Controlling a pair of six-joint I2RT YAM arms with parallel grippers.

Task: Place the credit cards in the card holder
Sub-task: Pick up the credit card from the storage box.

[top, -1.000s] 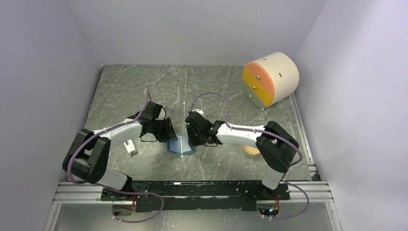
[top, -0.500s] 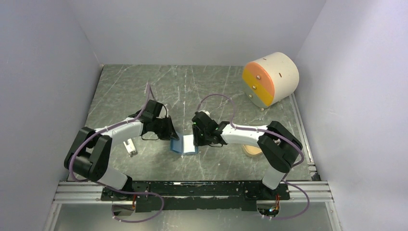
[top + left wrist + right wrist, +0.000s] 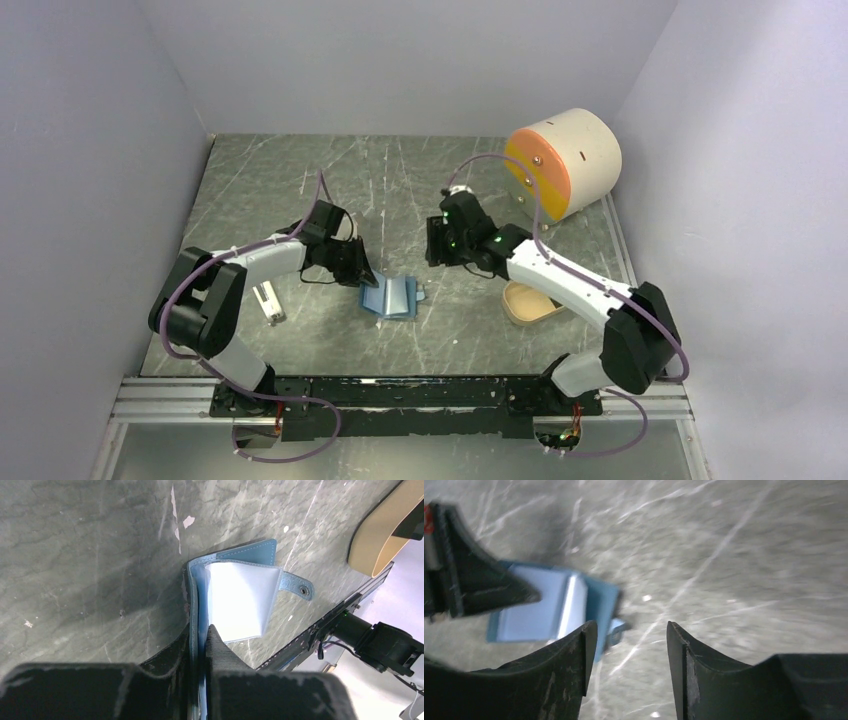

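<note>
The blue card holder (image 3: 392,298) lies open on the table, its pale inner sleeves showing in the left wrist view (image 3: 240,595) and in the right wrist view (image 3: 549,612). My left gripper (image 3: 362,272) is shut on the holder's left cover (image 3: 200,630). My right gripper (image 3: 437,240) is open and empty (image 3: 629,630), raised behind and to the right of the holder, apart from it. A black card shows in the tan tray.
A shallow tan tray (image 3: 530,302) sits right of the holder, under the right arm; it also shows in the left wrist view (image 3: 380,540). A small white clip-like piece (image 3: 267,303) lies at the left. A cream drum with orange-yellow drawers (image 3: 562,165) stands back right.
My right gripper has drawn away from the holder toward the back right. The holder is still open. My left gripper has closed on its left cover.
</note>
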